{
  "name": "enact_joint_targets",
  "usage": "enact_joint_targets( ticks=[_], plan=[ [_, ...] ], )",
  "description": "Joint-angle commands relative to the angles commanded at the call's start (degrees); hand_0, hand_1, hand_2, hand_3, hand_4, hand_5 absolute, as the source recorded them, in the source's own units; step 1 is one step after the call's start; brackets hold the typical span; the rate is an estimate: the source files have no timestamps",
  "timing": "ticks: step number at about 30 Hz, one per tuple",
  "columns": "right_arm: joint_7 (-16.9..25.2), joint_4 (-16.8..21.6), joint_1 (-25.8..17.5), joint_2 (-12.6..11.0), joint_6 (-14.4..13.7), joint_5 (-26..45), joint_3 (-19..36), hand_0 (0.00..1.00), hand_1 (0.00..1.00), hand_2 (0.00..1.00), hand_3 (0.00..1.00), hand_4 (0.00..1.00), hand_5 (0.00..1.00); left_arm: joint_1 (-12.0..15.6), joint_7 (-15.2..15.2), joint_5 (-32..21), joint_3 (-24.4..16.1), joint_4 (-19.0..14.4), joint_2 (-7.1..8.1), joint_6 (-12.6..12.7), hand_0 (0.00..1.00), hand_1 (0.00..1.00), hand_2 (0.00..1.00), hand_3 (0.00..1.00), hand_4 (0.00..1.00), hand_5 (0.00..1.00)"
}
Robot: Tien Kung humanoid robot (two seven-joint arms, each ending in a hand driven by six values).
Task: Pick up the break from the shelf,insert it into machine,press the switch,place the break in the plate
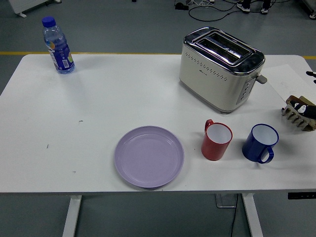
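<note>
Head view: bread [296, 104] perhaps under robot hand [309, 110].

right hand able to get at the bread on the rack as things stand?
Probably yes. The right hand is already at the rack by the table's right edge, with nothing between them; whether it has hold of the bread cannot be told.

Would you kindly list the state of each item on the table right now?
Toaster: upright, slots empty, lever up.
Plate: empty.
Red mug: upright, empty.
Blue mug: upright, empty.
Bottle: upright, capped.
Rack: at right edge, partly hidden by something black.
</note>
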Motion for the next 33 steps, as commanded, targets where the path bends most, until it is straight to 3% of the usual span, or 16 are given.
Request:
enact_joint_targets(
  ticks=[6, 17, 18, 23, 24, 26, 33],
  plan=[
    [-1.0, -1.2, 0.9, 0.6, -0.1, -9.2, -1.5, 0.998, 0.921, 0.953, 0.914, 0.855, 0.142, -0.2, -0.1, -0.6, 0.2, 0.0, 0.0, 0.1, 0.624, 0.458, 0.469, 0.509, 0.257, 0.809],
    [-4.7, -6.9, 5.1, 2.3, -0.2, -12.3, -3.4, 0.998, 0.918, 0.952, 0.913, 0.848, 0.144, -0.8, -0.2, -1.5, 0.6, 0.0, 0.08, 0.2, 0.624, 0.459, 0.469, 0.509, 0.257, 0.808],
    [-5.4, -7.3, 5.6, 2.4, -0.3, -13.2, -3.7, 0.92, 0.86, 0.883, 0.887, 0.837, 0.139, -0.8, -0.2, -1.6, 0.6, 0.0, 0.08, 0.2, 0.624, 0.458, 0.468, 0.509, 0.256, 0.807],
    [-8.1, -9.0, 7.7, 3.0, -0.2, -17.1, -5.2, 0.92, 0.86, 0.883, 0.887, 0.837, 0.139, -0.8, -0.2, -1.8, 0.7, 0.0, 0.07, 0.2, 0.624, 0.458, 0.468, 0.509, 0.256, 0.807],
    [-8.7, -9.3, 8.2, 3.1, -0.1, -18.0, -5.6, 0.839, 0.812, 0.801, 0.839, 0.821, 0.131, -0.8, -0.2, -1.8, 0.6, 0.0, 0.06, 0.2, 0.624, 0.457, 0.468, 0.51, 0.257, 0.806],
    [-9.1, -9.5, 8.5, 3.1, 0.0, -18.4, -5.8, 0.839, 0.812, 0.801, 0.839, 0.821, 0.131, -0.8, -0.2, -1.8, 0.6, 0.0, 0.06, 0.2, 0.624, 0.457, 0.468, 0.51, 0.257, 0.806],
    [-16.7, -12.1, 12.0, 3.3, 3.4, -20.5, -8.3, 0.782, 0.755, 0.746, 0.8, 0.803, 0.123, -0.9, -0.2, -1.3, -0.3, 0.0, 0.0, 0.4, 0.624, 0.457, 0.468, 0.51, 0.257, 0.807]
  ],
)
